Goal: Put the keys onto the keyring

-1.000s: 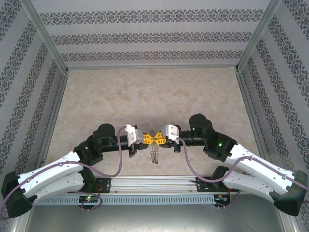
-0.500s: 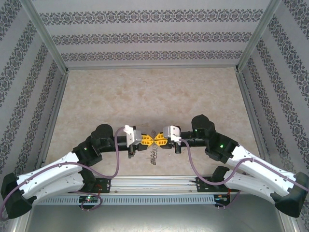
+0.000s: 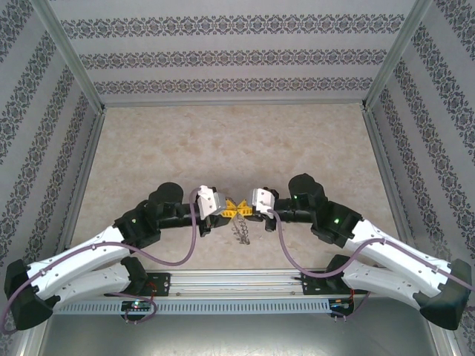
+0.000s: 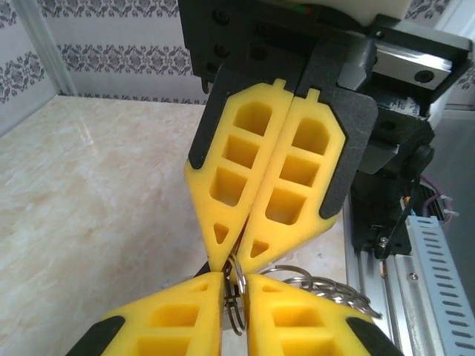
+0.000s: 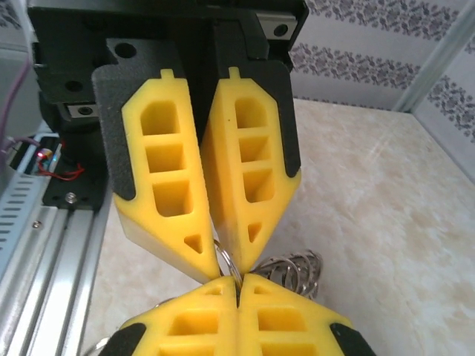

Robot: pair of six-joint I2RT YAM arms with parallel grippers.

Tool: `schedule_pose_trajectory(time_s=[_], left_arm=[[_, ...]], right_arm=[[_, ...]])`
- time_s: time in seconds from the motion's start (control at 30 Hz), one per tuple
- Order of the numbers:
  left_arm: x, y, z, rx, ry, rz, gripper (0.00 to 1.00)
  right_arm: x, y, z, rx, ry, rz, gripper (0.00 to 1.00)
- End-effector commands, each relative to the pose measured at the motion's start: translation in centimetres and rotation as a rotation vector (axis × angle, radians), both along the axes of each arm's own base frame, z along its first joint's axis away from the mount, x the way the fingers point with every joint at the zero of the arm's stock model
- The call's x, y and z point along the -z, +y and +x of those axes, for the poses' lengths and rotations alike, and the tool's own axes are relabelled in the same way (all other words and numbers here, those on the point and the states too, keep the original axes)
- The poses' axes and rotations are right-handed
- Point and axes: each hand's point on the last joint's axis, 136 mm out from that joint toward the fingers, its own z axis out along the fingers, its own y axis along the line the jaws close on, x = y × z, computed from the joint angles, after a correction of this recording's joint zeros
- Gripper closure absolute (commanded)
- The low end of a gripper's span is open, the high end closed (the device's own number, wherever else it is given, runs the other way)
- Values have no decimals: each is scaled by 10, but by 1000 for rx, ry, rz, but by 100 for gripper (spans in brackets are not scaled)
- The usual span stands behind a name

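Reaching inward from either side, the two arms are held well above the marble-patterned table [image 3: 223, 141], with elbows bent outward and forearms turned toward each other. The left gripper [image 3: 234, 210] and the right gripper [image 3: 243, 211] are thus brought tip to tip just above the keyring [image 3: 239, 231]. The keyring is seen hanging beneath the meeting fingertips, on the side nearer the aluminium rail [image 3: 237, 280]; whether its lowest wire loops touch the table cannot be told. In the left wrist view the left gripper's yellow fingers [image 4: 171, 322] are pressed almost together, and a thin grey wire of the keyring [image 4: 234, 300] passes through the narrow slit between them. The right gripper's fingers [image 4: 293, 174], on the other side of that wire, are laid flat against each other, their tips set on the same wire. The right wrist view gives the mirrored pose, with more loops of the keyring [image 5: 297, 271] bunched just beside the tips. A purple cable [image 3: 194, 248] is looped under the left arm beside the keyring, and a green lamp [image 3: 338, 221] is lit on the right arm.
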Motion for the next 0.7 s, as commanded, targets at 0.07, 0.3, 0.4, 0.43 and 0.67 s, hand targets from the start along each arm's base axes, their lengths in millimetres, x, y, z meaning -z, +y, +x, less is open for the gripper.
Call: schedule_pose_trajectory(time_s=[0.07, 0.3, 0.4, 0.43, 0.67], left_arm=[[0, 2, 10, -30, -27, 51, 96], [-9, 2, 7, -14, -50, 7, 100], [-22, 1, -3, 29, -74, -70, 100], [-26, 1, -7, 42, -79, -95, 100], [-41, 3, -20, 88, -99, -205, 100]], right_arm=[[-9, 6, 4, 13, -68, -33, 100], [-15, 6, -9, -34, -74, -6, 100], [-12, 5, -13, -47, -55, 8, 90], [-11, 5, -14, -49, -49, 9, 89], [-11, 4, -21, -68, -26, 34, 87]])
